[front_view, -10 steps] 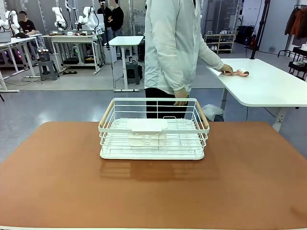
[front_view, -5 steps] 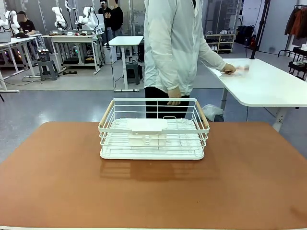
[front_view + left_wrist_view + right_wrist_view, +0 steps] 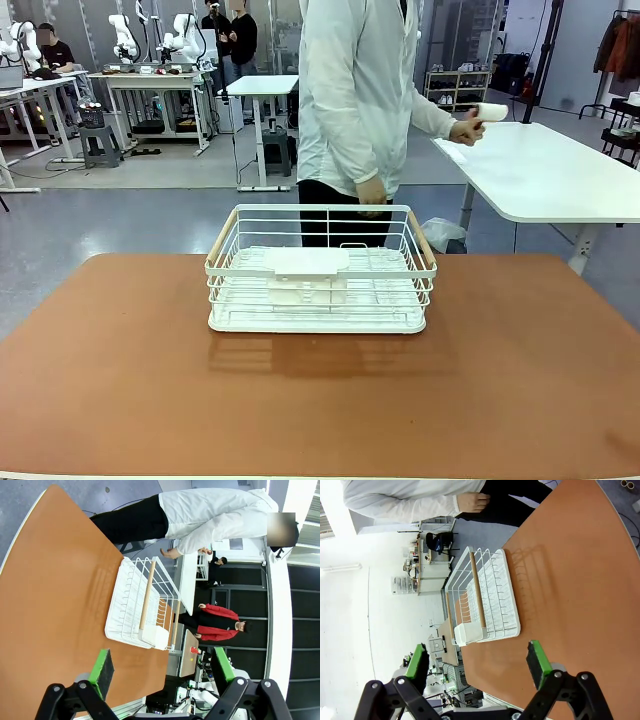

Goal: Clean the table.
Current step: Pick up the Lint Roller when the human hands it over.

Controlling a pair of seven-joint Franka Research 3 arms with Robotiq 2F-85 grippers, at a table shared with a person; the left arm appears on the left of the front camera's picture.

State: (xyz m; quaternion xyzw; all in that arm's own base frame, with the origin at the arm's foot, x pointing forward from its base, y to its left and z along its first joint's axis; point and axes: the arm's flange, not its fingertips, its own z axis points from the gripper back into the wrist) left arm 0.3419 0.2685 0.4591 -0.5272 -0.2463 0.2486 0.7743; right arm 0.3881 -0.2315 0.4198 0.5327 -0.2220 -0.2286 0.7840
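Front view, hand (image 3: 466, 129) aloft, gripping white object (image 3: 491, 112)

Lab hall: white workbenches (image 3: 150, 73), adjustable white tables (image 3: 262, 85), shelving (image 3: 455, 88), grey floor (image 3: 130, 215).
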